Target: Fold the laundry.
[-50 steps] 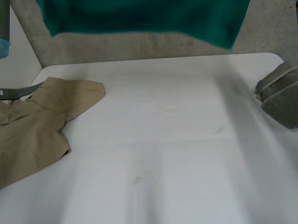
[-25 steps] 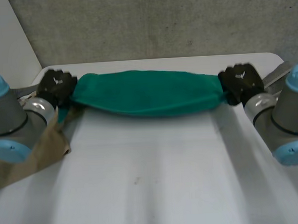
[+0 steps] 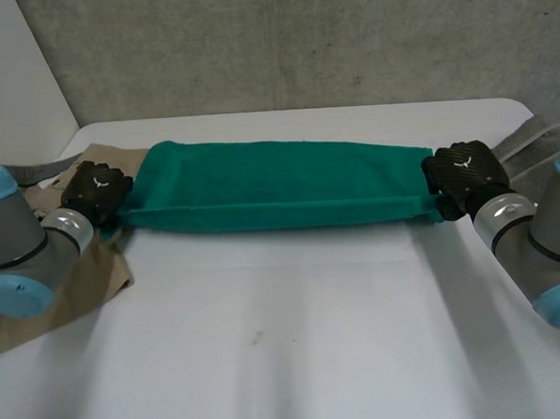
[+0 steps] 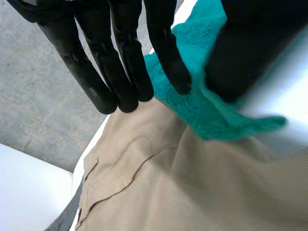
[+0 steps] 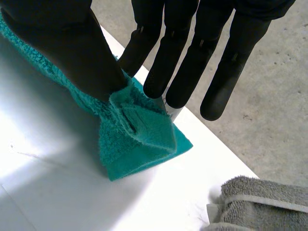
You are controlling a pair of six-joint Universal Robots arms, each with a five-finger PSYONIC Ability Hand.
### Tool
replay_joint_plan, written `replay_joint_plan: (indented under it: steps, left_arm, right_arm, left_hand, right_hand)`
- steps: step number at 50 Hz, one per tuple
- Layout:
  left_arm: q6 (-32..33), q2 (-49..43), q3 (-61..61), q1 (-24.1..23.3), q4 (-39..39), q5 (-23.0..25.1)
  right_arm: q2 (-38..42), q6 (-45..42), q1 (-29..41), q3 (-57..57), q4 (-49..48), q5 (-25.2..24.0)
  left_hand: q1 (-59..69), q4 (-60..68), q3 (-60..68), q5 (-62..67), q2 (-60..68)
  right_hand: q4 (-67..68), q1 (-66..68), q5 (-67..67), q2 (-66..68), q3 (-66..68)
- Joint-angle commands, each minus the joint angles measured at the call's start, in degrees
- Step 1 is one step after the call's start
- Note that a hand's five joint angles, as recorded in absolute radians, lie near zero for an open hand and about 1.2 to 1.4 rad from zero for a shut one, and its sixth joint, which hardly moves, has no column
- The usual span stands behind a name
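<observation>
A green towel (image 3: 279, 184), folded into a long strip, lies across the far half of the white table (image 3: 296, 340), its near edge still held up. My left hand (image 3: 96, 189) holds its left end. In the left wrist view the towel's corner (image 4: 211, 115) sits between the straight fingers (image 4: 130, 72) and the thumb, over tan cloth. My right hand (image 3: 466, 174) holds the right end. There the thumb pinches the doubled corner (image 5: 139, 134) against the fingers (image 5: 178, 72), just above the table.
Tan trousers (image 3: 49, 287) lie crumpled at the table's left edge, partly under my left arm and the towel's end (image 4: 192, 192). A folded grey towel (image 3: 530, 138) sits at the right edge (image 5: 260, 204). A concrete wall stands behind the table.
The towel hung high in the air a second ago. Both hands brought it down and towards me, and it now lies spread across the table, its near edge still held up.
</observation>
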Motion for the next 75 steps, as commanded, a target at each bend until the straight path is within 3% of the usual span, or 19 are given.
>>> replay_joint_plan:
  steps: [1,8,17,20,28,40,54,55,56,57,58,61,67,72,75]
  left_arm:
    - [1.18,6.75,-4.49,-0.47,-4.73,0.51]
    - [7.06,16.25,-11.44,-2.15,-13.61,-2.39]
    - [21.91,28.20,-23.91,-5.57,-39.60,-10.21]
    - [23.42,29.61,-25.24,-6.10,-42.18,-10.22]
    - [21.41,28.48,-18.40,-8.03,-37.80,-9.78]
    - [8.93,11.54,3.20,-10.50,-22.07,-9.61]
    - [2.94,-7.29,28.09,-13.31,-23.29,-11.01]
    - [2.94,-7.99,29.06,-13.57,-23.64,-11.10]
    - [3.29,-9.57,30.55,-14.09,-24.16,-11.79]
    - [3.38,-10.10,31.17,-14.45,-24.26,-12.15]
    - [3.56,-10.63,31.70,-14.71,-24.43,-12.50]
    - [3.30,-11.95,33.73,-15.59,-24.26,-14.78]
    - [2.07,-11.78,34.79,-15.77,-23.38,-19.88]
    - [1.63,-10.46,32.95,-15.68,-23.90,-19.63]
    - [1.54,-8.89,30.23,-15.77,-24.95,-17.96]
  right_arm:
    - [0.00,-0.33,-1.53,-1.25,1.92,0.02]
    - [-1.67,-6.72,-3.91,-3.45,13.24,-1.21]
    - [-7.64,-31.58,-9.26,-1.79,44.95,-3.85]
    - [-8.44,-35.56,-10.15,-1.17,48.07,-3.85]
    - [-6.42,-36.54,-9.10,-2.48,43.59,-2.71]
    - [3.15,-20.39,-5.15,-12.85,23.14,0.63]
    - [16.78,-19.04,-0.84,-23.40,4.04,6.60]
    - [17.57,-19.57,-0.57,-24.10,3.60,7.74]
    - [19.14,-20.01,-0.14,-25.50,2.73,10.01]
    - [19.85,-20.19,0.13,-26.12,2.46,11.17]
    - [20.64,-20.28,0.39,-26.91,2.02,12.22]
    - [23.46,-19.93,0.84,-29.90,0.17,15.65]
    - [24.79,-17.30,1.01,-32.02,-0.27,15.31]
    - [22.33,-14.48,0.92,-30.97,4.02,13.56]
    - [20.49,-12.90,0.75,-30.26,9.81,9.71]
  left_hand:
    - [19.85,21.36,20.81,22.13,20.72]
    - [19.85,21.36,20.81,22.13,20.72]
    - [19.85,21.36,20.81,22.13,20.72]
    - [19.85,21.36,20.81,22.13,20.72]
    - [19.85,21.36,20.81,22.13,20.72]
    - [19.85,21.36,20.81,22.13,20.72]
    - [19.85,21.36,20.81,22.13,20.72]
    - [10.05,11.55,11.00,12.32,10.91]
    - [-26.19,-24.68,-25.23,-23.92,-25.32]
    - [-43.20,-41.70,-42.25,-40.93,-42.34]
    - [-50.15,-48.64,-49.19,-47.87,-49.28]
    - [-50.15,-48.64,-49.19,-47.87,-49.28]
    - [-50.15,-48.64,-49.19,-47.87,-49.28]
    - [-50.15,-48.64,-49.19,-47.87,-49.28]
    - [-50.15,-48.64,-49.19,-47.87,-49.28]
  right_hand:
    - [11.31,15.46,12.12,12.40,11.86]
    - [11.31,15.46,12.12,12.40,11.86]
    - [11.31,15.46,12.12,12.40,11.86]
    - [11.31,15.46,12.12,12.40,11.86]
    - [11.31,15.46,12.12,12.40,11.86]
    - [11.31,15.46,12.12,12.40,11.86]
    - [11.31,15.46,12.12,12.40,11.86]
    - [-3.37,0.79,-2.55,-2.28,-2.81]
    - [-43.81,-39.66,-43.00,-42.72,-43.26]
    - [-54.04,-49.89,-53.23,-52.95,-53.49]
    - [-58.69,-54.54,-57.88,-57.60,-58.14]
    - [-58.69,-54.54,-57.88,-57.60,-58.14]
    - [-58.69,-54.54,-57.88,-57.60,-58.14]
    - [-58.69,-54.54,-57.88,-57.60,-58.14]
    - [-58.69,-54.54,-57.88,-57.60,-58.14]
